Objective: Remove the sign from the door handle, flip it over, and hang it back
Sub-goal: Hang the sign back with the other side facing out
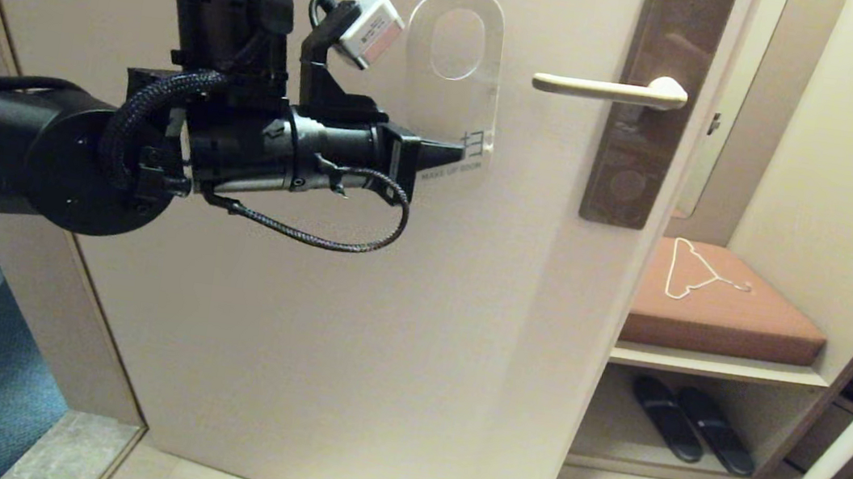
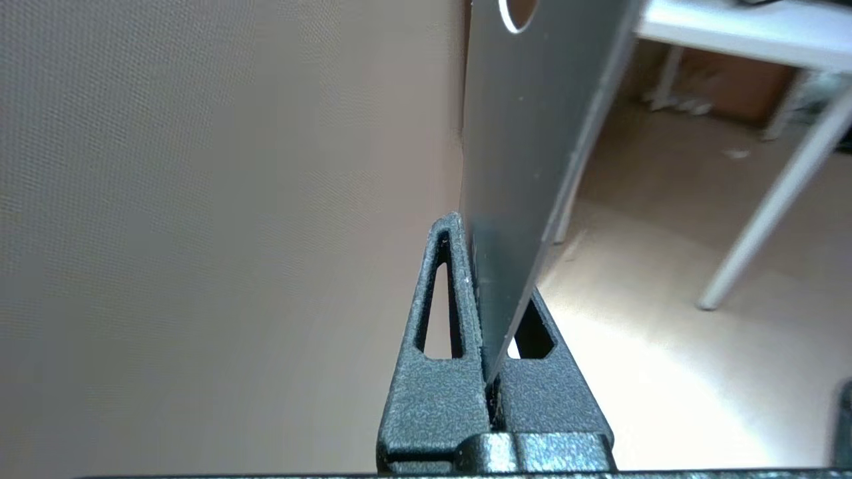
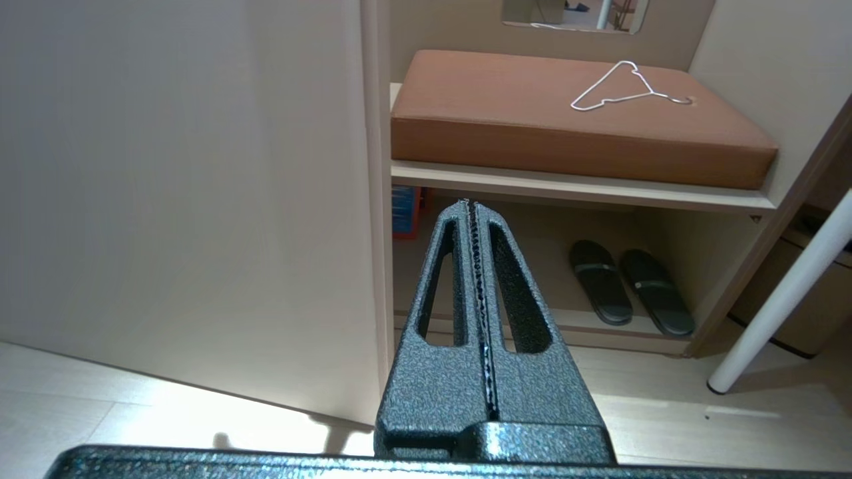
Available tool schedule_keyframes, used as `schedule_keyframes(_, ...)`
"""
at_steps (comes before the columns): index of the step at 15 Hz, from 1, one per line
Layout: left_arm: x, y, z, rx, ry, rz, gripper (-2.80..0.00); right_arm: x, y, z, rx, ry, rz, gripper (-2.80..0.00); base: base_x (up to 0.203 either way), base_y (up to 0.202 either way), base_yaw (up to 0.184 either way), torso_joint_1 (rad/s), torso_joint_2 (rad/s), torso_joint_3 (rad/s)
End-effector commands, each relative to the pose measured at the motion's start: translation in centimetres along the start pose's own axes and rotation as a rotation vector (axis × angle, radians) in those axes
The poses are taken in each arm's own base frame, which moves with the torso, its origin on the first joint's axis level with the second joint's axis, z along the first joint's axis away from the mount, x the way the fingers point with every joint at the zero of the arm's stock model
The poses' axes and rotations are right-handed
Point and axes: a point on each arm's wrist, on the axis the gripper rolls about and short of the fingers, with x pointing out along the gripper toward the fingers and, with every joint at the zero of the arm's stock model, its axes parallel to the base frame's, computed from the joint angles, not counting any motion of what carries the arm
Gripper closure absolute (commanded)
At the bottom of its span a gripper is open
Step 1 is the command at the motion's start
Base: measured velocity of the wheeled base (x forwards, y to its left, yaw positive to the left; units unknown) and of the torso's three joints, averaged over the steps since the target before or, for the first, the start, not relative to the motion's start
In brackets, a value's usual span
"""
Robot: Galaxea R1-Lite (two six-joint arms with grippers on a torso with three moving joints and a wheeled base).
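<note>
Your left gripper (image 1: 478,151) is clamped on the bottom edge of the sign (image 1: 451,104), its fingers pressed flat on either side of the card with no gap left; in the left wrist view the same gripper (image 2: 489,313) has the sign (image 2: 532,133) running straight up out of its tips, thin edge toward the camera. You are holding the sign upright in front of the door (image 1: 302,322), its rounded top and oval hole uppermost, off the handle (image 1: 612,90) and just to that lever's free end, with the hole roughly level with the lever. The printed lines of text sit at the sign's lower end, right beside your fingertips. The left arm reaches in horizontally from the left side, level with the sign's base. The handle juts from a dark metal plate (image 1: 654,105) near the door's edge and carries nothing. Your right gripper (image 3: 476,266) shows only in its own wrist view, fingers closed together on nothing, pointing toward the shelf unit past the door's edge. There a wire hanger (image 3: 622,86) lies on a brown cushion (image 3: 532,113), and a pair of dark slippers (image 3: 629,286) rests on the shelf below. A white table leg (image 1: 851,430) slants down to the floor on the right.
</note>
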Motion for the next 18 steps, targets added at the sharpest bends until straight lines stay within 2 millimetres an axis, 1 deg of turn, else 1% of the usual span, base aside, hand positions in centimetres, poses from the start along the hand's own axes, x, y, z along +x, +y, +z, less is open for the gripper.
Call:
schedule_keyframes(1, 0.5, -0.5, 0.5, 0.013, 0.0, 0.014, 0.0, 0.0, 0.0, 0.0, 0.0, 0.0, 0.001, 0.0, 0.0, 0.0, 0.0, 0.0, 0.0, 0.0)
schedule_keyframes(3, 1.1, -1.0, 0.6, 0.012, 0.018, 0.034, 0.0, 0.0, 0.0, 0.0, 0.001, -0.001, 0.001, 0.0, 0.0, 0.0, 0.0, 0.0, 0.0, 0.0)
schedule_keyframes(7, 1.6, -1.9, 1.1, 0.002, 0.075, 0.073, 0.0, 0.0, 0.0, 0.0, 0.0, -0.001, 0.001, 0.0, 0.0, 0.0, 0.0, 0.0, 0.0, 0.0)
schedule_keyframes(12, 4.0, -1.1, 0.8, 0.032, 0.079, 0.121, 0.0, 0.0, 0.0, 0.0, 0.0, -0.001, 0.001, 0.0, 0.0, 0.0, 0.0, 0.0, 0.0, 0.0)
schedule_keyframes(14, 5.0, -1.2, 0.7, 0.044, 0.077, 0.136, 0.0, 0.0, 0.0, 0.0, 0.001, -0.002, 0.001, 0.0, 0.0, 0.0, 0.0, 0.0, 0.0, 0.0)
schedule_keyframes(18, 5.9, -1.4, -0.2, 0.054, 0.119, 0.134, 0.0, 0.0, 0.0, 0.0, 0.001, 0.0, 0.0, 0.0, 0.0, 0.0, 0.0, 0.0, 0.0, 0.0)
